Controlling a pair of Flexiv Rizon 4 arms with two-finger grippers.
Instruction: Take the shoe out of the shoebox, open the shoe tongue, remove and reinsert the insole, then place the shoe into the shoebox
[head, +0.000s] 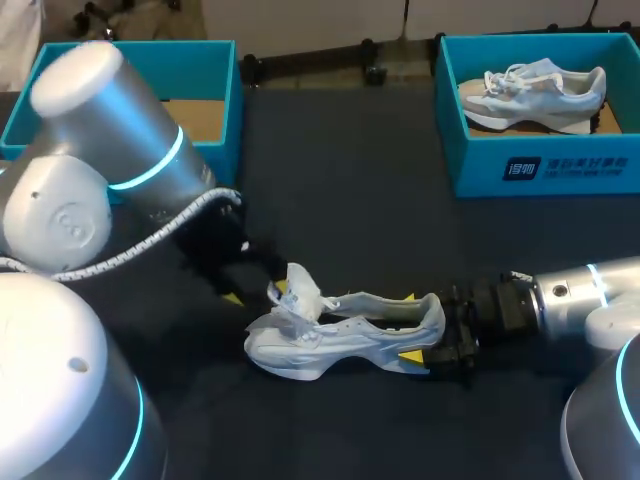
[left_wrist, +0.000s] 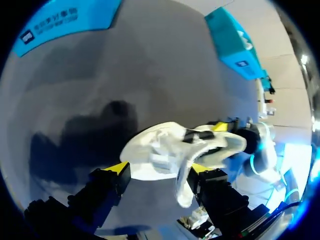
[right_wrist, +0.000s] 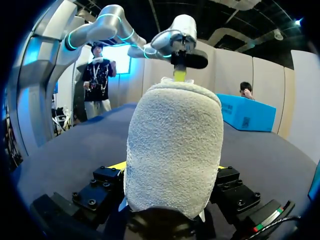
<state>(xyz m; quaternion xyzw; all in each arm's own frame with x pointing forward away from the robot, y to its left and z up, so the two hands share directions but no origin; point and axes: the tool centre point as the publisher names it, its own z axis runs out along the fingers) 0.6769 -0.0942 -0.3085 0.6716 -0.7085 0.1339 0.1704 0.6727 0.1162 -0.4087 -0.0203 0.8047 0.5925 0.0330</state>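
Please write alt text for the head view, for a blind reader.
A pale shoe lies on the dark table, the right gripper shut on its heel, the left gripper at its toe. Behind stand a teal left box and a teal right box holding another shoe.

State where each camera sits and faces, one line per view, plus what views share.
Head view: fixed above and behind, looking down on the table; left arm enters at left, right arm at right, the shoe between them.
Left wrist view: on the left arm's wrist, facing the shoe's toe end past the left gripper; right arm beyond.
Right wrist view: on the right arm's wrist, facing the shoe's heel, clamped in the right gripper; left arm beyond.
Shared: all show the shoe.
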